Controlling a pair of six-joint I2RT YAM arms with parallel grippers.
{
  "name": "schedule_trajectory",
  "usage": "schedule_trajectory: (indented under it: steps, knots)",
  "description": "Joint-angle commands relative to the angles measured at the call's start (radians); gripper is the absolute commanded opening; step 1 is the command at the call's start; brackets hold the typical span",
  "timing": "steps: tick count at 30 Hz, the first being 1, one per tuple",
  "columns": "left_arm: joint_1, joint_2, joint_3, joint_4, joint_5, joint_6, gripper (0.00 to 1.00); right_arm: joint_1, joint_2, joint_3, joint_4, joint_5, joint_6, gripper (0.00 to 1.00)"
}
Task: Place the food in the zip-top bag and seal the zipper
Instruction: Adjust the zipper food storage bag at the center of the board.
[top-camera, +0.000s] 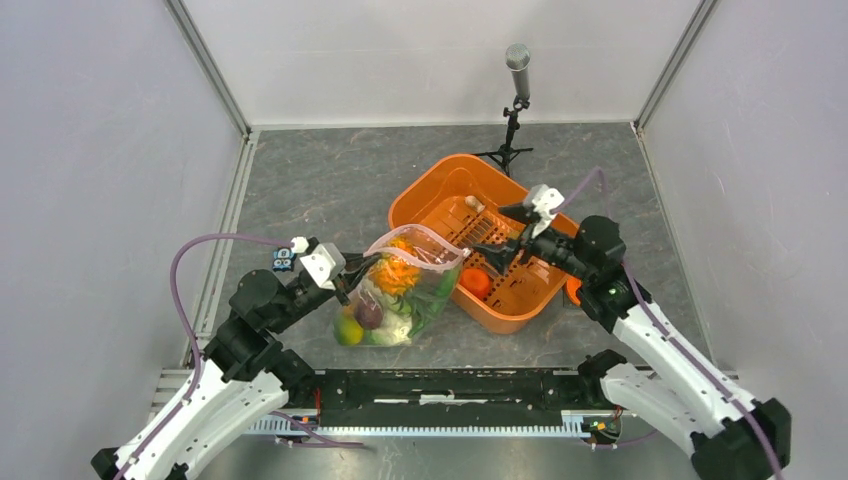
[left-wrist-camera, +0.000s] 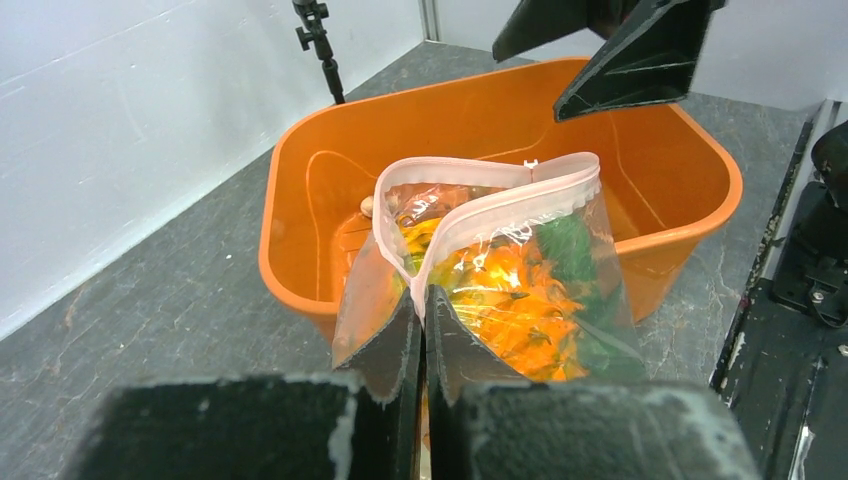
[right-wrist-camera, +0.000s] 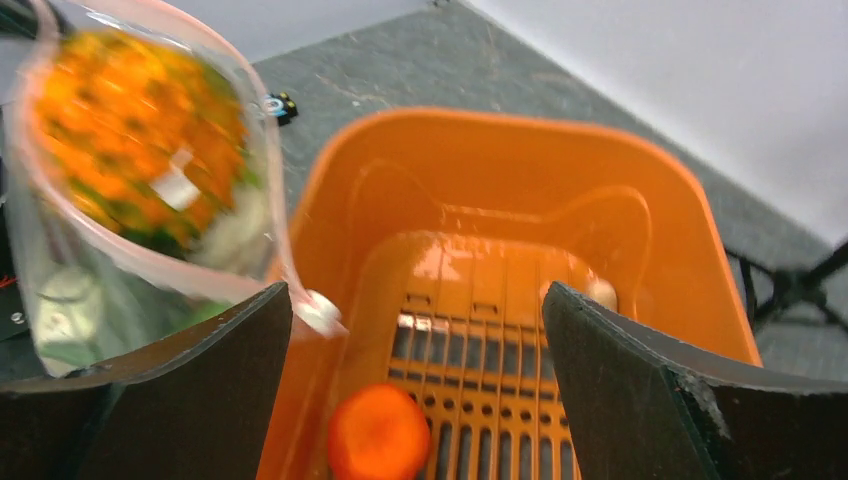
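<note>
The left gripper (left-wrist-camera: 422, 318) has its fingers pinched tight on the zipper (left-wrist-camera: 490, 212). The one zip-top bag (left-wrist-camera: 600, 300) holds food (left-wrist-camera: 500, 290) and leans against the orange basket's (right-wrist-camera: 520, 170) near-left wall, its mouth gaping. Over the basket the right gripper (right-wrist-camera: 416, 298) spreads its fingers wide and empty, with the bag just beside them. Inside the basket lie one orange piece (right-wrist-camera: 378, 435) and one pale piece (right-wrist-camera: 602, 293). Only the top view shows the purple fruit (top-camera: 368, 313) low in the bag.

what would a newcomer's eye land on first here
The orange slotted plastic basket sits dead centre, a round orange toy piece on its floor. Left of it stands a clear zip-top plastic bag stuffed with colourful toy food, its pink-edged mouth gaping, pinched at the rim by the shut left claw. The right claw hangs wide open over the basket.
</note>
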Motion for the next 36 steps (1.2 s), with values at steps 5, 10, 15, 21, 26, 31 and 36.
schedule_trajectory:
  steps: [5,10,15,21,26,31,36]
  knots:
    - [0.001,-0.032,0.026,0.014,0.030,0.045,0.02,-0.333,0.071,-0.393,1.129,-0.653,0.735,0.98]
    - [0.001,-0.050,0.026,0.021,0.033,0.038,0.02,-0.330,0.293,-0.403,1.555,-0.694,1.038,0.99]
    - [0.001,-0.051,0.030,0.030,0.057,0.026,0.02,-0.279,0.469,-0.337,1.749,-0.714,1.173,0.98]
    - [0.001,-0.060,0.026,0.066,0.071,0.005,0.02,-0.221,0.414,-0.291,1.250,-0.674,0.779,0.98]
    - [0.001,-0.076,0.026,0.091,0.106,-0.030,0.02,-0.100,0.321,-0.163,0.470,-0.525,0.146,0.98]
    - [0.001,-0.109,0.031,0.100,0.111,-0.038,0.02,-0.100,0.390,-0.222,0.759,-0.600,0.318,0.98]
    - [0.001,-0.126,0.041,0.084,0.118,-0.037,0.02,-0.083,0.406,-0.242,0.898,-0.623,0.404,0.98]
